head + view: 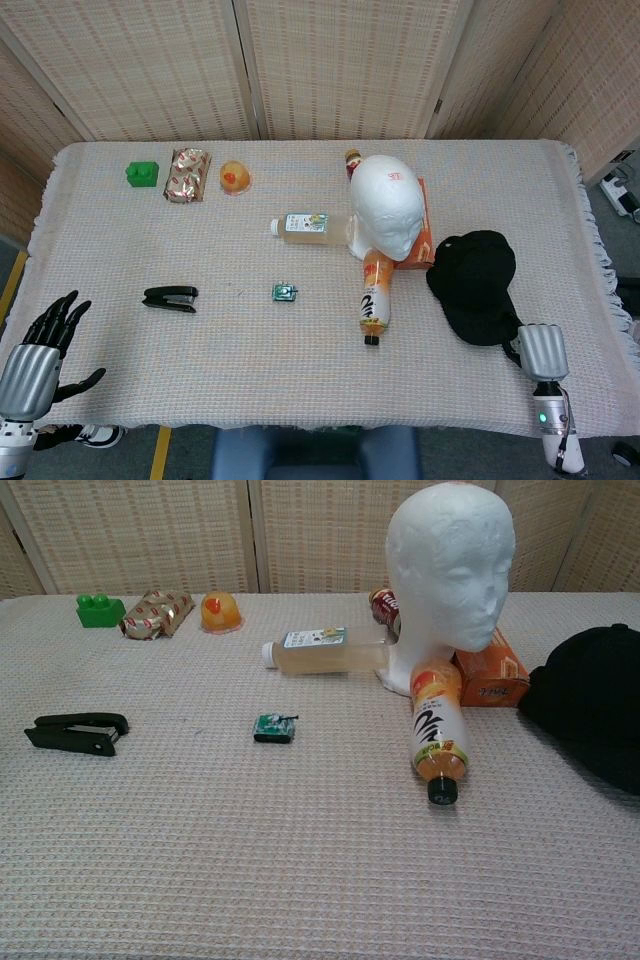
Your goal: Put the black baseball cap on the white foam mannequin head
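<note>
One black cap (pixel 474 287) lies on the right side of the table (pixel 250 350), just right of the foam head (pixel 390 203) and a little nearer the front edge; its rear part bulges up off the cloth. The right hand (pixel 541 352) sits at the cap's front edge, back of the hand up — its fingers are under the brim end, and it grips the cap. There is one foam head, white, upright, facing the front.

Against its base lie two bottles: a clear one (pixel 303 224) on its side to the left, and an orange one (pixel 375 297) lying with its black lid toward the front edge. One orange box (pixel 490 677) lies behind the head's right side, and one small can (pixel 352 160) behind it.

Further left — one small green toy (pixel 284 291), one black stapler (pixel 170 298), then along the back one orange cup (pixel 235 177), one wrapped packet (pixel 188 173) and one green block (pixel 142 173).

The left hand (pixel 38 362) hovers off the front left corner, fingers spread, holding nothing.
</note>
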Tool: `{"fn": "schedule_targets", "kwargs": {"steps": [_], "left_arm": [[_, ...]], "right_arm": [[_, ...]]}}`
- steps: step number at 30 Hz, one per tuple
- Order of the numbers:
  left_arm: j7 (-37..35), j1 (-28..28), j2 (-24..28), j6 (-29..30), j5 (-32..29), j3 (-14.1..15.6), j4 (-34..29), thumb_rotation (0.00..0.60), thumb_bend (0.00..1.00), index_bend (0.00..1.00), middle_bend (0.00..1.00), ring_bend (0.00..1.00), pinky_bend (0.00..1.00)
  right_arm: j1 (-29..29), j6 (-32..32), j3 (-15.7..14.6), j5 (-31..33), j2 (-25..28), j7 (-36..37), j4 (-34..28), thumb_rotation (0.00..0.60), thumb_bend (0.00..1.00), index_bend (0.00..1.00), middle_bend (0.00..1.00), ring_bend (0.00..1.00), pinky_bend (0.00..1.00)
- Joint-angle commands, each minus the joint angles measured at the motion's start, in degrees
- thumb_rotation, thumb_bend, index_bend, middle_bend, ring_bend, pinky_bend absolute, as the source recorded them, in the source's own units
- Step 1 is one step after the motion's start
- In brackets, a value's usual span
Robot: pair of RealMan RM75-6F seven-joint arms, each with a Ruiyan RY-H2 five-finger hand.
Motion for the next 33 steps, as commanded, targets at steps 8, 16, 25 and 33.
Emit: {"fn": "schedule_targets", "kwargs": {"steps": [8,16,25,33], "left_arm": [[0.91,0.47,-0.57,0.75,-0.96,-0.80,0.07,0.600,0.18,0.11,0.00,0.02,0.20],[1.12,0.68,-0.75,1.16,-1.02,-1.06,0.16,0.600,0.18,0.11,0.00,0.02,0.20],[0.81,0.78,-0.60,1.27,-0.81,-1.08,0.34,0.600,0.20,0.11,0.00,0.02,0.20],[0.63,0.73,-0.52,1.05,-0.75,-1.06,0.45,0.600,0.20,0.11,0.00,0.02,0.20]], "right_arm": [[1.80,1.53,3.30,2.99,0.13,4.05,-1.58,0.600,0.39,0.65,1.00,1.00,1.00],[2.46,3.97,4.87,4.24,0.70,6.19,-2.98,0.600,0.39,0.79,1.00,1.00,1.00],[4.42,5.90,7.52,6.18,2.38,7.79,-5.53,0.600,0.37,0.85,1.00,1.00,1.00],[7.98,6.45,13.05,10.43,4.84,8.07,-8.94,0.600,0.37,0.86,1.00,1.00,1.00]]}}
